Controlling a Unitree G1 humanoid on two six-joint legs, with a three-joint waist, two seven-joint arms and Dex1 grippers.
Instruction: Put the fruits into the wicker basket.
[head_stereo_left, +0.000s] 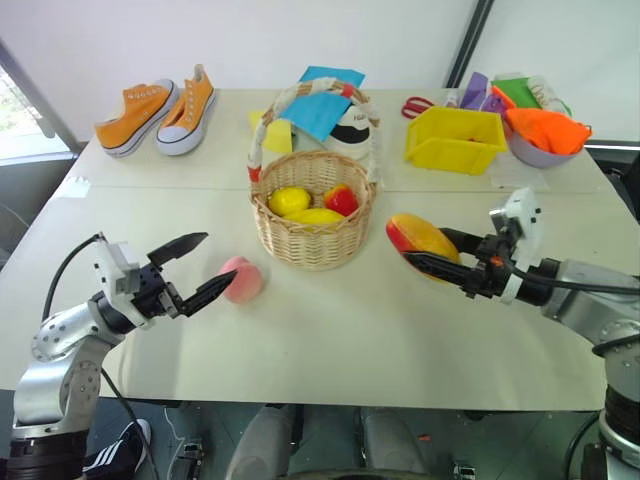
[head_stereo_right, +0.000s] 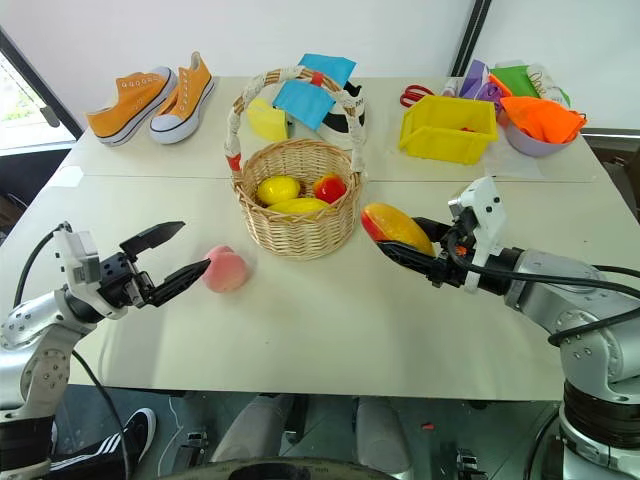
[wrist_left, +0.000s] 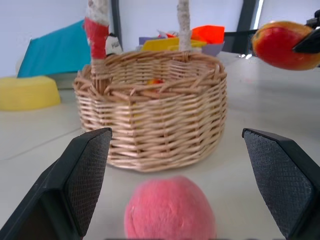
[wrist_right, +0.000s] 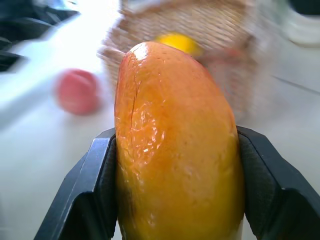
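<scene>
The mango (head_stereo_left: 420, 236) is clamped between the two black fingers of the right end effector (head_stereo_left: 432, 252), held off the table (head_stereo_left: 330, 340) just to the right of the wicker basket (head_stereo_left: 312, 215); in the right wrist view the pads press on both flanks of the fruit, with its blushed end pointing toward the basket. The peach (head_stereo_left: 242, 279) lies on the table near and to the left of the basket, just in front of the left end effector (head_stereo_left: 195, 268), whose fingers stand wide apart with nothing between them.

The step in hand looks like carrying the mango over the rim and setting it inside. To do it well, the right arm should lift high enough to clear the woven wall, come in from the near side so as to miss the arched handle (head_stereo_left: 270, 120) (it spans the basket from left to right), and open only once the mango is low over the yellow and red fruit (head_stereo_left: 312, 203) already inside. A drop from height could bounce it out.

The left arm should straddle the peach squarely before closing, since a glancing finger would roll it.
</scene>
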